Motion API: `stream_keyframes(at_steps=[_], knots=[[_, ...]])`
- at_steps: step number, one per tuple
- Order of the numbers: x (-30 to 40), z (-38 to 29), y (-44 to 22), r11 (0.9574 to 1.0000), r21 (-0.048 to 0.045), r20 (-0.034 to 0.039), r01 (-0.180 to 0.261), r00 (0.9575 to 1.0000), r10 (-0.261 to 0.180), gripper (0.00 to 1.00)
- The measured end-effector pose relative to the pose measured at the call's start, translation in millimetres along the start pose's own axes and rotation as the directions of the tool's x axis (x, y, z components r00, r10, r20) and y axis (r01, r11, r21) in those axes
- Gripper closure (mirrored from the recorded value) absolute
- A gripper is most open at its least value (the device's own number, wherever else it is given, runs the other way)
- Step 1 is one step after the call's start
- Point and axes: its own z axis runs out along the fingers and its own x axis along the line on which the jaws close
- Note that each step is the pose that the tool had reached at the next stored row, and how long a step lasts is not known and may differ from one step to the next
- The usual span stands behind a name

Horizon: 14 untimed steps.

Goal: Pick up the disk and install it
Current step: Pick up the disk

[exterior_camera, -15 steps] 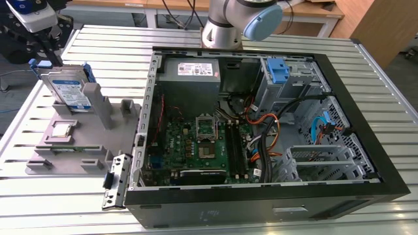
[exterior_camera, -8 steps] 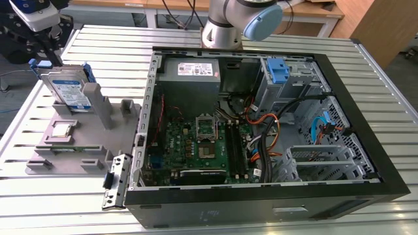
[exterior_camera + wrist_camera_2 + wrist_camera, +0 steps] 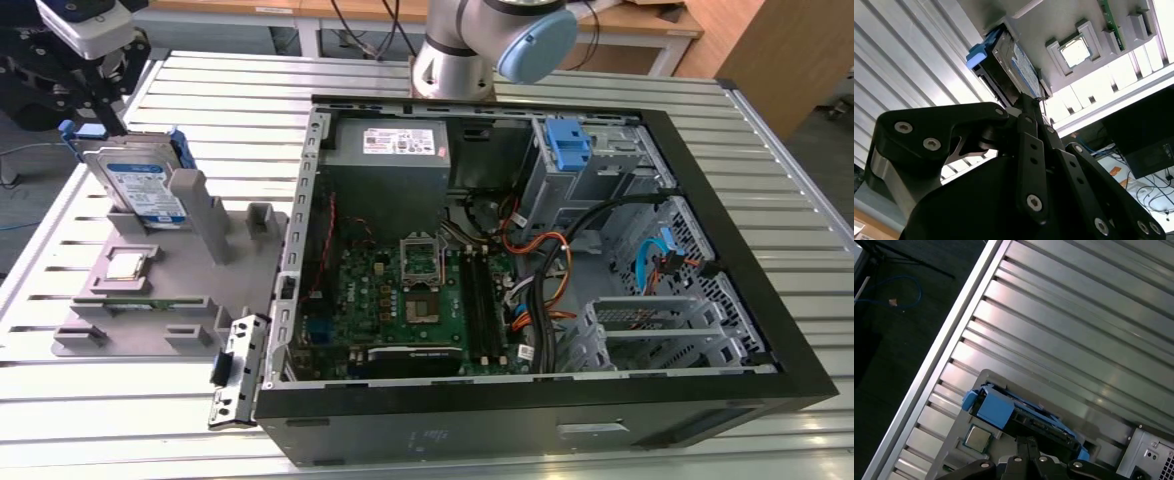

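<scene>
The disk [image 3: 136,185] stands on edge in a grey fixture [image 3: 187,290] on the tabletop [image 3: 120,430], beside an open computer case [image 3: 747,300]. The gripper [image 3: 104,125] hangs at the disk's upper edge, apparently touching it. Whether it is clamped on the disk I cannot tell.

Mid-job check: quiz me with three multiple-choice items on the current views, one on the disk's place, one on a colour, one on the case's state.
1. The disk stands: A) in the grey holder beside the computer case; B) in a drive bay; C) flat on the table.
2. Its bracket is: A) red; B) blue; C) yellow.
3. The case is: A) closed; B) open; C) upside down.
Answers: 1 A, it stands upright in the holder; 2 B, blue edge in both wrist views; 3 B, the motherboard shows.
</scene>
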Motion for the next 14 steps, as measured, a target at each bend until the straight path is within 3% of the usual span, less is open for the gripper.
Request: stream_keyframes(at_steps=[14], knots=[[0.0, 0.0, 0.0, 1.0, -0.0002, -0.0003, 0.007, 1.0, -0.007, 0.9]])
